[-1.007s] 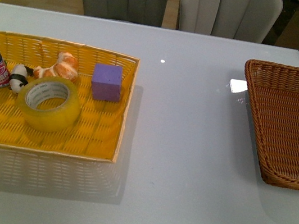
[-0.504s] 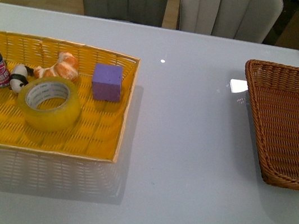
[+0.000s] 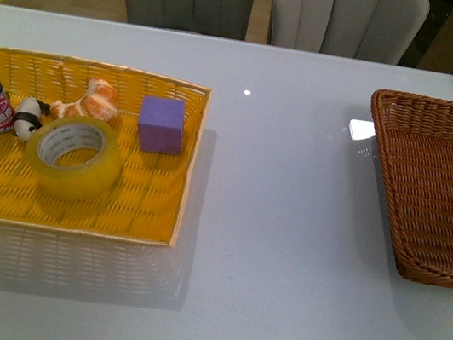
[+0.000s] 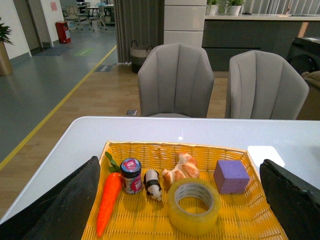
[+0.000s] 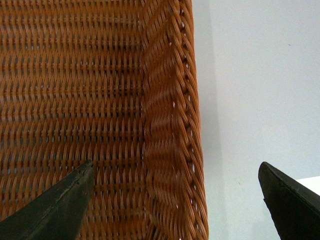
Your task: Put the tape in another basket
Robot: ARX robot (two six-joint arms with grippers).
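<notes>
- The tape is laid flat in the yellow basket at the tabletop's left edge.
- The brown basket is placed at the right edge.
- The left gripper and right gripper are held spread wide.

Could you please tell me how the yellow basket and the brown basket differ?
The yellow basket is bright and shallow; the brown basket is darker, with taller sloped sides. The yellow basket holds the tape and a purple cube, among other things; the brown basket shows nothing inside where visible. Both are rectangular woven baskets on the table.
</notes>
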